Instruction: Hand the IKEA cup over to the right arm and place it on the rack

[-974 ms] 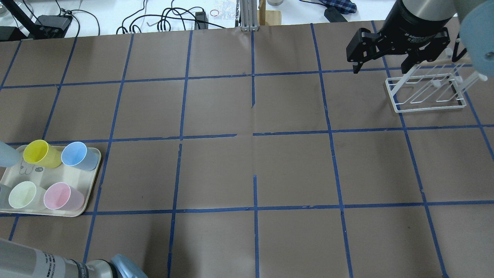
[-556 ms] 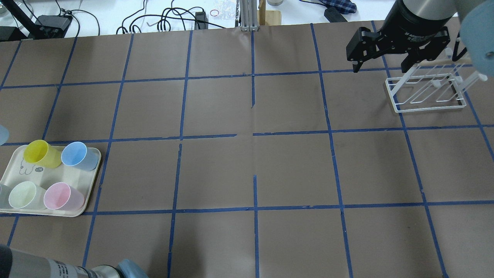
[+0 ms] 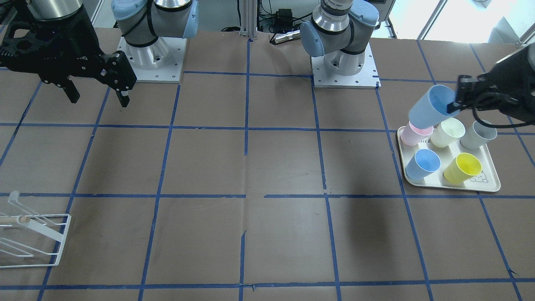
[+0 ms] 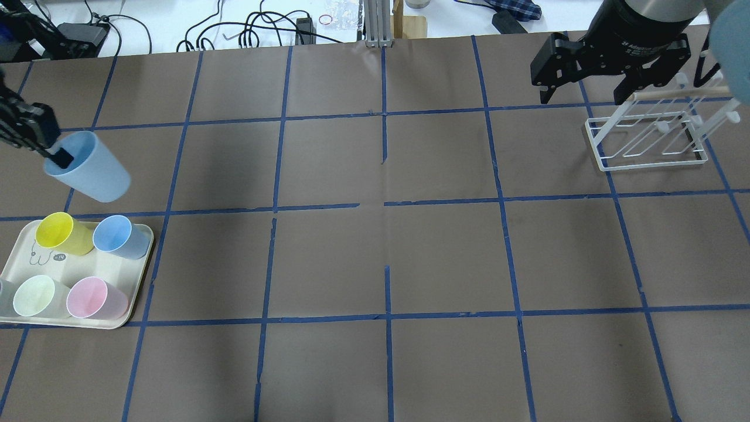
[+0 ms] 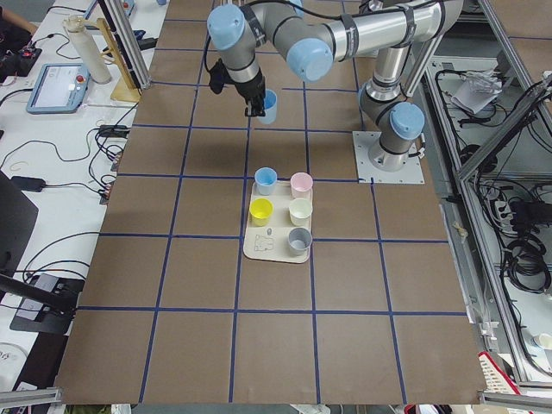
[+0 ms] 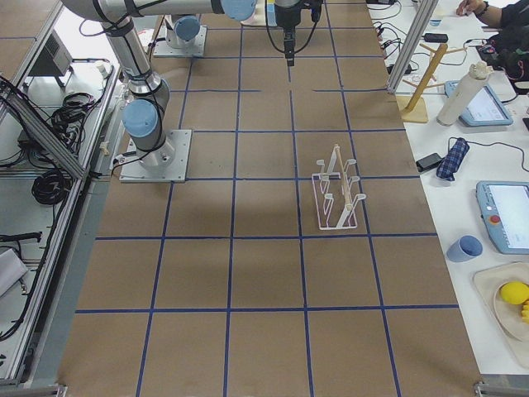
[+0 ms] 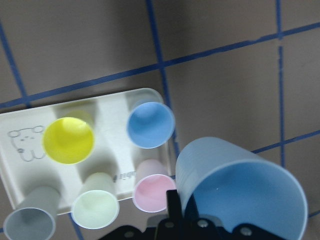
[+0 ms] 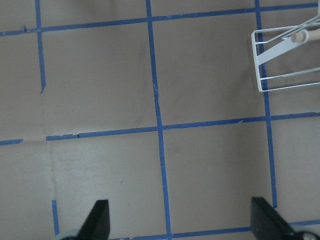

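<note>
My left gripper (image 4: 51, 151) is shut on the rim of the IKEA cup (image 4: 91, 170), a pale sky-blue tumbler, with one finger inside it. It holds the cup tilted in the air just beyond the tray; the cup also shows in the front view (image 3: 430, 108) and the left wrist view (image 7: 240, 195). My right gripper (image 4: 583, 97) is open and empty, hovering near the rack's left end. The rack (image 4: 647, 136), white wire with a wooden dowel, stands at the far right and holds no cups. It also shows in the front view (image 3: 35, 238).
A cream tray (image 4: 79, 266) at the near left holds a yellow cup (image 4: 61, 233), a deeper blue cup (image 4: 120, 236), a pale green cup (image 4: 36, 296), a pink cup (image 4: 94, 298) and a grey cup (image 3: 480, 134). Cables and boxes lie beyond the table's far edge.
The left gripper with the pale blue cup has come in from the view's left edge, moving up, away from the tray and rightward. The right gripper has shifted slightly farther back.
</note>
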